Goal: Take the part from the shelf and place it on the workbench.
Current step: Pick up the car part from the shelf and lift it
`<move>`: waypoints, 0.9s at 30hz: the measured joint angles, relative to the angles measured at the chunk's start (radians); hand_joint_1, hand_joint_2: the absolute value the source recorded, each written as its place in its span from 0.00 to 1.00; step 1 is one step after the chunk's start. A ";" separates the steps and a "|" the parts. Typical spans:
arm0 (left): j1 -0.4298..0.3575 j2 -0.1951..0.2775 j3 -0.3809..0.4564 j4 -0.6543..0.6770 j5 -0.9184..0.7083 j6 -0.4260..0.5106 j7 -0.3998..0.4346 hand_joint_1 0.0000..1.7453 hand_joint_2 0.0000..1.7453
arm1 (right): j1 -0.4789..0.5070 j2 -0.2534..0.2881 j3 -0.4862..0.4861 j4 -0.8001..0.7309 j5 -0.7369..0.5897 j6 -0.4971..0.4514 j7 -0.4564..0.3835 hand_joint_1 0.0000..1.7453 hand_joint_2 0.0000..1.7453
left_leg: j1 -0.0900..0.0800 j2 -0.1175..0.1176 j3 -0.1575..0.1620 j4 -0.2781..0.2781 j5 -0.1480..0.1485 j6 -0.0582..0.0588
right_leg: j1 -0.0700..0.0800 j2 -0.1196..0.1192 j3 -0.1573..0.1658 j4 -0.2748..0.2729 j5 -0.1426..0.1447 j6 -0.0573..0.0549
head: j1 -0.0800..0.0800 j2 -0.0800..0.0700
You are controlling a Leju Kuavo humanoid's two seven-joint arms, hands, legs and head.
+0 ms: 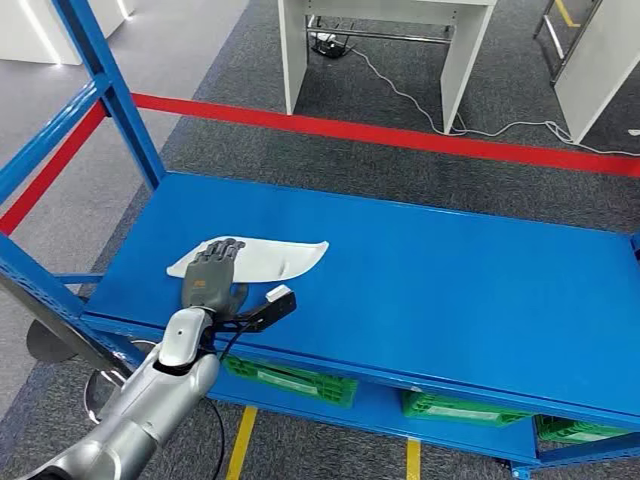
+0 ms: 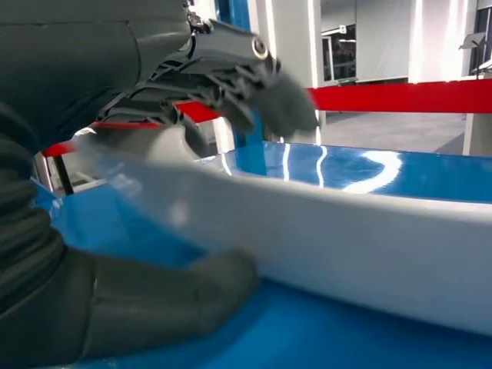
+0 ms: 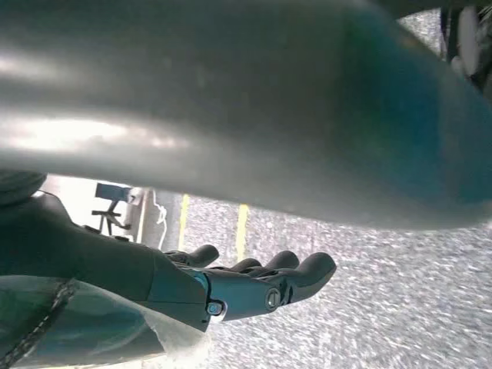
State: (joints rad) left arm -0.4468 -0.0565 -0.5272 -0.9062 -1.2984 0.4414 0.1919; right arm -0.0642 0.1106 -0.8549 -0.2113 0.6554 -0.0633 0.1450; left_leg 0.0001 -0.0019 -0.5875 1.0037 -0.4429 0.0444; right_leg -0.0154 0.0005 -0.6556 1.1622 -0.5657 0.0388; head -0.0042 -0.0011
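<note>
The part (image 1: 275,257) is a long, flat white piece with a curved edge, lying on the left of the blue shelf deck (image 1: 453,285). My left hand (image 1: 212,276) reaches over the deck's front edge and covers the part's left end. In the left wrist view the dark fingers (image 2: 244,77) stretch above the part (image 2: 348,254) with a strip of blue showing under their tips. The thumb (image 2: 162,304) lies along the part's near lower edge. My right hand (image 3: 244,286) hangs over the grey carpet, fingers apart and holding nothing.
A blue upright post (image 1: 113,95) rises at the shelf's left corner. Green crates (image 1: 294,380) sit on the tier below. Beyond the shelf a red line (image 1: 392,135) crosses the carpet, and a white bench (image 1: 460,60) with trailing cables stands farther back.
</note>
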 joint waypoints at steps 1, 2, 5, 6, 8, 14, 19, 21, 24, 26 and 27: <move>0.001 0.000 0.001 0.001 0.000 -0.001 0.000 1.00 1.00 | 0.001 0.000 -0.001 0.000 0.000 0.000 0.000 0.00 0.00 | 0.000 0.000 0.000 0.000 0.000 0.000 | 0.000 0.000 -0.019 0.038 -0.016 0.002 | 0.000 0.000; 0.002 0.001 0.001 0.002 0.000 -0.001 0.000 1.00 1.00 | 0.001 0.000 -0.001 0.000 0.000 0.000 0.000 0.00 0.00 | -0.001 0.000 0.000 0.000 0.000 0.001 | 0.000 0.000 -0.034 0.070 -0.025 0.003 | 0.000 0.000; 0.005 0.003 0.004 0.008 0.000 -0.005 -0.001 1.00 1.00 | 0.003 -0.001 -0.002 0.000 0.001 0.000 0.001 0.00 0.00 | -0.001 0.000 0.000 0.002 -0.002 0.000 | -0.001 0.000 -0.054 0.104 -0.006 0.007 | 0.000 0.000; 0.005 0.003 0.006 0.009 0.000 -0.005 -0.001 1.00 1.00 | 0.003 -0.001 -0.003 0.000 0.002 0.000 0.002 0.00 0.00 | -0.001 -0.001 0.001 0.004 -0.004 -0.002 | -0.002 -0.001 -0.023 0.039 0.032 0.007 | 0.000 0.000; 0.001 0.004 0.008 0.009 0.000 -0.006 -0.002 1.00 1.00 | 0.000 -0.001 -0.003 0.000 0.003 0.000 0.002 0.00 0.00 | -0.003 -0.002 -0.001 0.011 -0.008 -0.009 | -0.002 -0.001 0.043 -0.090 0.079 0.002 | 0.000 0.000; -0.012 0.008 0.009 0.009 -0.002 -0.009 -0.013 1.00 1.00 | 0.000 0.000 -0.003 0.000 0.009 0.003 0.001 0.00 0.00 | -0.005 -0.002 -0.016 0.051 -0.036 -0.034 | -0.003 0.001 0.076 -0.143 0.088 -0.031 | -0.003 0.000; -0.010 0.012 0.009 0.012 -0.003 -0.009 -0.014 1.00 1.00 | 0.000 0.000 -0.003 0.000 0.010 0.004 0.001 0.00 0.00 | 0.002 -0.001 -0.127 0.306 -0.141 -0.050 | -0.004 0.000 0.079 -0.144 0.088 -0.041 | -0.007 0.000; -0.011 0.014 0.008 0.013 -0.005 -0.009 -0.015 1.00 1.00 | 0.000 0.000 -0.003 0.000 0.010 0.004 0.000 0.00 0.00 | 0.001 -0.001 -0.100 0.243 -0.088 -0.045 | -0.004 0.001 0.081 -0.144 0.087 -0.041 | -0.007 0.000; -0.016 0.017 0.006 0.013 -0.022 0.011 -0.029 1.00 1.00 | -0.001 0.000 -0.003 0.000 0.017 0.008 0.001 0.00 0.00 | -0.002 -0.001 -0.019 0.059 -0.011 -0.030 | 0.000 0.003 0.080 -0.141 0.085 -0.033 | -0.007 0.000; -0.017 0.021 0.004 0.013 -0.046 0.059 -0.044 1.00 1.00 | -0.002 0.000 -0.003 0.000 0.024 0.011 0.001 0.00 0.00 | -0.006 -0.002 -0.008 0.027 -0.012 -0.025 | 0.002 0.003 0.075 -0.141 0.086 -0.023 | -0.006 0.000; -0.015 0.024 0.003 0.012 -0.070 0.101 -0.053 1.00 1.00 | -0.002 0.000 -0.003 0.000 0.029 0.011 0.001 0.00 0.00 | -0.005 -0.002 -0.008 0.022 -0.012 -0.021 | 0.001 0.003 0.074 -0.142 0.086 -0.018 | -0.006 0.000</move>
State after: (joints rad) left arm -0.4619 -0.0327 -0.5244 -0.8945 -1.3685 0.5420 0.1384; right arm -0.0661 0.1109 -0.8583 -0.2113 0.6840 -0.0520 0.1457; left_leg -0.0050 -0.0039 -0.5950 1.0255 -0.4547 0.0229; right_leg -0.0140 0.0031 -0.5820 1.0201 -0.4794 0.0213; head -0.0100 -0.0011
